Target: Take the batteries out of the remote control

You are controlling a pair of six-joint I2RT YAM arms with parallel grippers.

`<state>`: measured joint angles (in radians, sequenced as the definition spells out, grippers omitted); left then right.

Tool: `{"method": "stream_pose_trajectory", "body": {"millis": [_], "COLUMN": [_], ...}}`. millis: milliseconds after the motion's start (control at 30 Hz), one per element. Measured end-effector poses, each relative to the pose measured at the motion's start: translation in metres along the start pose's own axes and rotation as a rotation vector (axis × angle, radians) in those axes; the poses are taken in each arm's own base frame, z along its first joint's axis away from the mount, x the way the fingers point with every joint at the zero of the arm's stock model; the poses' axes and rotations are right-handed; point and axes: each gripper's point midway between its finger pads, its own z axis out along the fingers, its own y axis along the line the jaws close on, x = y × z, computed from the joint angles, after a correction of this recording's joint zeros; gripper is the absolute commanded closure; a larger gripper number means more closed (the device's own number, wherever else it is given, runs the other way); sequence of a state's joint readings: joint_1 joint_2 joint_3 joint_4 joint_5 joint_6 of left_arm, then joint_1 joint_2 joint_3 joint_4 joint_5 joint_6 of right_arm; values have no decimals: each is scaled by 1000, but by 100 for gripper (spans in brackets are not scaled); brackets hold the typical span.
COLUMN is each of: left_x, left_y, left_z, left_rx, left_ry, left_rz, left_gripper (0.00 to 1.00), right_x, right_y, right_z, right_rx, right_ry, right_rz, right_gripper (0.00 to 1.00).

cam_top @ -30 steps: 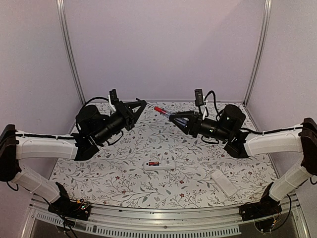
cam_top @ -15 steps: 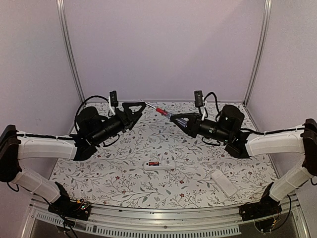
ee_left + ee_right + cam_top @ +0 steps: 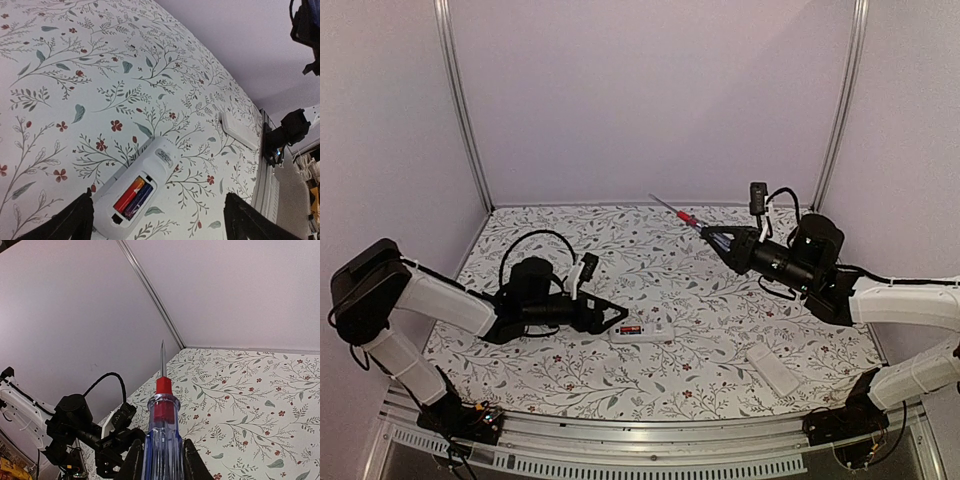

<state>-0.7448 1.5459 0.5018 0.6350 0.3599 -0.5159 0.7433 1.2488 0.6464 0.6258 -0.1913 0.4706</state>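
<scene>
The white remote control point(image 3: 642, 331) lies near the table's middle with its recess facing up. Two batteries point(image 3: 131, 196) lie side by side in that recess, one red-orange and one dark, and show as a red speck point(image 3: 631, 330) from above. My left gripper point(image 3: 612, 317) is low over the table just left of the remote, open. In the left wrist view its fingertips point(image 3: 75, 220) flank the remote's near end point(image 3: 161, 160). My right gripper point(image 3: 715, 238) is raised at the right, shut on the red-and-blue-handled screwdriver point(image 3: 162, 435), whose tip point(image 3: 665, 205) points to the back left.
A flat white rectangular plate point(image 3: 773, 369) lies on the floral cloth at the front right, also in the left wrist view point(image 3: 240, 131). Walls enclose the table on three sides. The left arm point(image 3: 75, 425) shows beyond the screwdriver.
My left arm swung down from the back of the table to the remote, its gripper open. The right arm drew back to the right, keeping the screwdriver.
</scene>
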Motion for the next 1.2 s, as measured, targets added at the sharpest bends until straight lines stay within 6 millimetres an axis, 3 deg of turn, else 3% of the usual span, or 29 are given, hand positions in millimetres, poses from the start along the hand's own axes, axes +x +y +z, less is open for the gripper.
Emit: {"method": "stream_pose_trajectory", "body": {"millis": [267,633,867,1200], "left_x": [37,41,57,74], "left_y": [15,17,15,13], "left_z": [23,37,37,40], "left_rx": [66,72,38,-216], "left_ry": [124,170,220,245], "left_rz": [11,81,122,297], "left_gripper": [11,12,12,11], "right_x": [5,15,17,30], "right_y": [-2,-8,-10,-18], "right_z": [0,4,5,10], "right_rx": [9,22,24,42], "right_ry": [19,46,53,86], "right_rz": [8,18,19,25], "right_gripper": [100,100,100,100]}}
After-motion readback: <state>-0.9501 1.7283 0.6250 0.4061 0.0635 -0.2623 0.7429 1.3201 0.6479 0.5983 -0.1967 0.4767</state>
